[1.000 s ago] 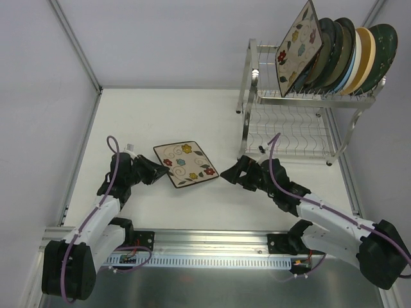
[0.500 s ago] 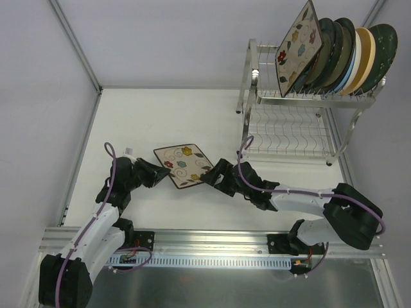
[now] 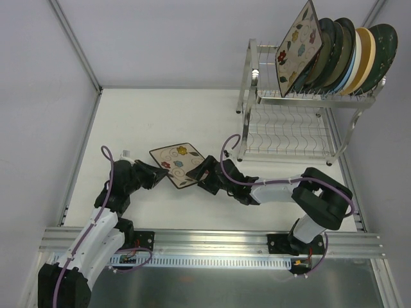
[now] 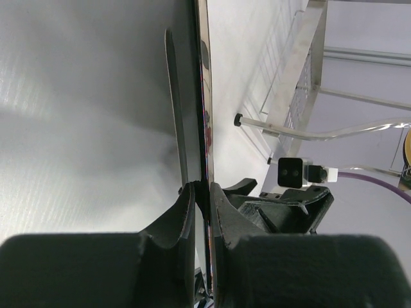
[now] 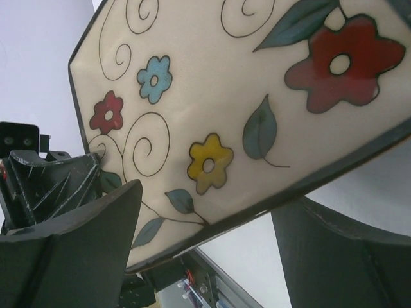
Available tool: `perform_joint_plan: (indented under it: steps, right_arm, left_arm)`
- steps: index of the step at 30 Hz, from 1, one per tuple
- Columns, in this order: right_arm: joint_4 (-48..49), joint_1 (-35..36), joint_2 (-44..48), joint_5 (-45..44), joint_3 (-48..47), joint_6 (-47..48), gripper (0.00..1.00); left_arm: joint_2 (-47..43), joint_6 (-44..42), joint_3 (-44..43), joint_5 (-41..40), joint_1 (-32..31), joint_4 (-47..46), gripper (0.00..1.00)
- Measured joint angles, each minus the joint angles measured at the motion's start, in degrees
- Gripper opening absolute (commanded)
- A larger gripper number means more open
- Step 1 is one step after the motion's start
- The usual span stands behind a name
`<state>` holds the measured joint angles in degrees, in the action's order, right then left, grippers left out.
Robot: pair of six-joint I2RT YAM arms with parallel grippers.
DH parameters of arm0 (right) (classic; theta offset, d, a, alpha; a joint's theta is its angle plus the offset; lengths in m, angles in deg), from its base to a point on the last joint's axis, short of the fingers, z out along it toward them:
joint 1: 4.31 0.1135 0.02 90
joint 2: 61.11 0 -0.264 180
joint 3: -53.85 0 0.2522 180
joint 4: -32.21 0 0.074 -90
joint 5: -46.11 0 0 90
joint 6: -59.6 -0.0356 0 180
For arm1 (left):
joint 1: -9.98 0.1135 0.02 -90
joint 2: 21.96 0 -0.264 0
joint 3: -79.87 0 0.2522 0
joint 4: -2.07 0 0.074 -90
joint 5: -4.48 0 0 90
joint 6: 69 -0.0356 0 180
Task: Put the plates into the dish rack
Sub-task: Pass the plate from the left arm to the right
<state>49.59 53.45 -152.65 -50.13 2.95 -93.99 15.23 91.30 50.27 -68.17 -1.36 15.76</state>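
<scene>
A square cream floral plate (image 3: pixel 175 163) is held tilted above the table between both arms. My left gripper (image 3: pixel 158 174) is shut on its left edge; in the left wrist view the plate (image 4: pixel 203 96) is edge-on between the closed fingers (image 4: pixel 202 190). My right gripper (image 3: pixel 204 174) is open, with its jaws on either side of the plate's right edge (image 5: pixel 244 96) and a gap (image 5: pixel 212 215) still showing. The silver dish rack (image 3: pixel 289 131) stands at the back right, with another square floral plate (image 3: pixel 298 45) and several round plates (image 3: pixel 350 54) upright in its upper shelf.
The rack's lower shelf (image 3: pixel 289 138) holds nothing. The rack's leg and frame (image 4: pixel 302 70) show beyond the plate in the left wrist view. A metal rail (image 3: pixel 212 240) runs along the near table edge. White walls enclose the table left and back.
My right arm has reached left from near the rack until its open jaws straddle the plate's right edge. The left gripper and plate have shifted slightly left.
</scene>
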Motion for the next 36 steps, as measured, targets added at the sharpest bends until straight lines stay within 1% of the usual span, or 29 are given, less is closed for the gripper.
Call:
perform_joint_plan:
  steps: [4, 7, 11, 15, 19, 24, 31, 33, 36]
  right_arm:
    - [1.01, 0.13, -2.16, -0.02, -0.37, -2.16, 0.8]
    - [1.05, 0.13, -3.45, -0.24, -1.01, -3.21, 0.77]
    - [1.03, 0.13, -4.44, -1.05, -1.73, -4.59, 0.67]
    - [0.76, 0.11, -4.79, -2.19, -1.86, -5.55, 0.61]
    - [0.46, -0.13, -4.81, -3.04, -1.86, -6.19, 0.53]
    - [0.07, -0.76, -4.85, -3.78, -1.86, -6.29, 0.47]
    - [-0.59, -1.57, -4.85, -4.22, -1.84, -5.86, 0.3]
    - [-0.31, -1.81, -4.83, -4.24, -1.84, -5.75, 0.28]
    - [0.15, -2.12, -4.74, -4.24, -1.84, -5.38, 0.19]
  left_arm:
    - [-0.76, 0.61, 0.68, -1.18, -1.11, 0.0, 0.0]
    - [-1.31, 1.33, 1.22, -1.79, -1.97, -0.02, 0.0]
    - [-2.4, 3.04, 2.43, -2.93, -3.02, -0.04, 0.0]
    - [-3.37, 5.07, 3.67, -3.54, -4.22, -0.02, 0.01]
    - [-4.28, 6.95, 4.9, -4.07, -5.27, -0.09, 0.02]
    - [-6.1, 9.97, 7.32, -4.02, -6.36, -0.9, 0.05]
    - [-8.28, 13.77, 10.58, -2.97, -7.15, -1.66, 0.07]
    - [-8.26, 14.45, 10.97, -2.82, -7.48, -1.84, 0.08]
    - [-7.91, 15.04, 11.67, -2.34, -7.5, -2.21, 0.09]
